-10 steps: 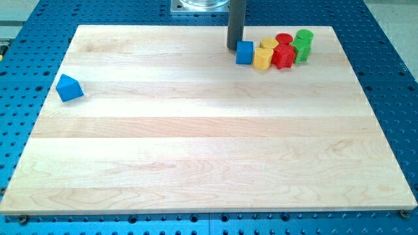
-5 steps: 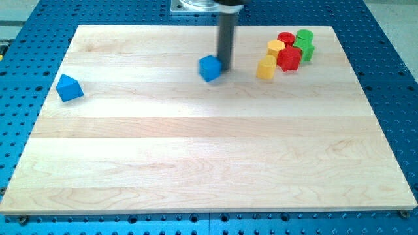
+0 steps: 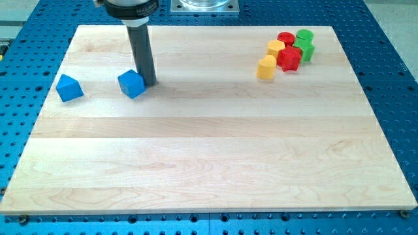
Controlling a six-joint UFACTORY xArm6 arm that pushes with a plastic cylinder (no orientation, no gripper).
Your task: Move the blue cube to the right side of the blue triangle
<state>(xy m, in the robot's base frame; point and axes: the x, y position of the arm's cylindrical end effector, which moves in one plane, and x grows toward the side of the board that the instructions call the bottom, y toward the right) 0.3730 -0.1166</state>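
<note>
The blue cube lies on the wooden board at the view's upper left. The blue triangle lies further to the view's left, near the board's left edge, with a gap between the two. My tip stands right against the cube's right side, touching or nearly touching it. The dark rod rises from there to the view's top.
A cluster of blocks sits at the view's upper right: two yellow blocks, two red blocks and two green blocks. A blue perforated table surrounds the board.
My tip has swept from the upper right cluster to the view's left, pushing the blue cube along with it toward the blue triangle. One yellow block shifted slightly out of the cluster.
</note>
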